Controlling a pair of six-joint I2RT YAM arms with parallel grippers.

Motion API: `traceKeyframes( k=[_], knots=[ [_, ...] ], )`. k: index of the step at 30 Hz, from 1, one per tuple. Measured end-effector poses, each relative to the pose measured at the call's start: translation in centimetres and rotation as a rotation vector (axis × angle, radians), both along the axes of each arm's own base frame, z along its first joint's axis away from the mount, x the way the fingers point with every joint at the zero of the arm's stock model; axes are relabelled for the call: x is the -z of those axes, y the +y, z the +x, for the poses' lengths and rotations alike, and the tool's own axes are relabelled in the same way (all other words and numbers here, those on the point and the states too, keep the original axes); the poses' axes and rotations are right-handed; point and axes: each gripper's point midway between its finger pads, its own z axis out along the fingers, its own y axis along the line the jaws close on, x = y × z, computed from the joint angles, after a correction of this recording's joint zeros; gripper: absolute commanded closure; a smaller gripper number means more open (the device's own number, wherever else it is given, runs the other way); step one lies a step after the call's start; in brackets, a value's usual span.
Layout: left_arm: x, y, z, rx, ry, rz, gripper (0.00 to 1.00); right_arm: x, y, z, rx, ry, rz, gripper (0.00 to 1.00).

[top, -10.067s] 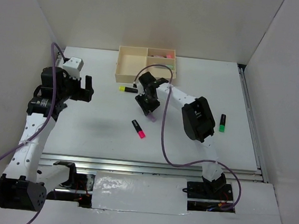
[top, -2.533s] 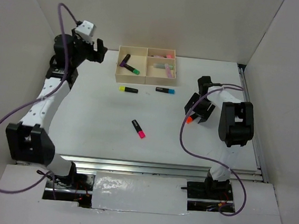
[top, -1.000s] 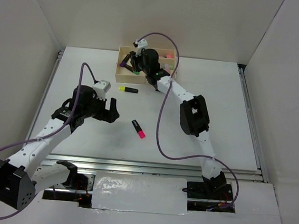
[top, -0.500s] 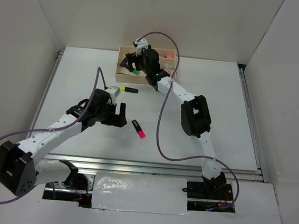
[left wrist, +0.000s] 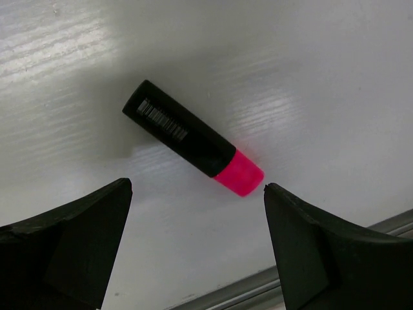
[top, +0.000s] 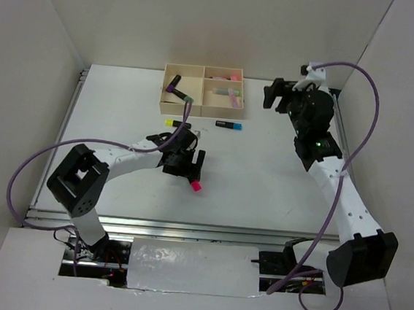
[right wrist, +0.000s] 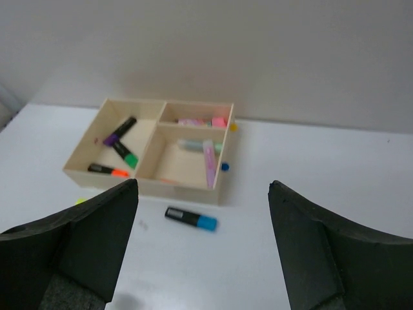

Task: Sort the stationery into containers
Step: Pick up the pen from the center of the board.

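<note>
**Left gripper** (top: 189, 166): fingers spread wide, nothing held. It sits low over the white table (top: 277, 184). The wrist view shows the short black highlighter with a pink end (left wrist: 193, 139) lying flat on the table between the two fingers, touching neither.

**Right gripper** (right wrist: 201, 187): fingers spread wide, empty. It is raised to the right of the shallow beige rectangular tray (right wrist: 174, 190), well apart from it.

**Tray contents:**
- The large section holds a black highlighter with a purple end (right wrist: 119, 131), a black highlighter with a green end (right wrist: 126, 155) and a black highlighter with an orange end (right wrist: 108, 170).
- The far small section holds pink pastel highlighters (right wrist: 200, 121).
- The near small section holds a mint pastel highlighter (right wrist: 193, 144) and a lilac pastel highlighter (right wrist: 210, 163).

**On the table, just in front of the tray:** a black highlighter with a blue end (right wrist: 190, 218) and a black highlighter with a yellow end (top: 172, 122).
</note>
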Motion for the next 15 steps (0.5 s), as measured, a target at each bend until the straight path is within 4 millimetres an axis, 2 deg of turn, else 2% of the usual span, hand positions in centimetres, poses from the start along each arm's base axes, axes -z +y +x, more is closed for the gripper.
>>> traceKeyframes(
  k=[2, 6, 8, 10, 15],
  knots=[
    [0.5, -0.4, 0.3, -0.007, 0.016, 0.008, 0.05, 2.8, -0.3, -1.4, -0.010, 0.062, -0.002, 0.13],
    [1.8, -1.2, 0.4, -0.011, 0.047, 0.033, 0.07, 9.9, -0.5, -3.4, -0.033, 0.243, -0.027, 0.13],
    [2.4, -1.7, 0.4, -0.002, 0.058, 0.053, 0.08, 11.9, -0.7, -4.2, -0.037, 0.305, -0.035, 0.13],
    [2.9, -2.2, 0.4, 0.007, 0.060, 0.074, 0.14, 12.3, -0.9, -4.5, -0.038, 0.323, -0.036, 0.14],
    [3.1, -2.4, 0.8, 0.014, 0.028, 0.105, 0.30, 11.2, -1.3, -4.7, -0.040, 0.304, -0.025, 0.14]
  ],
)
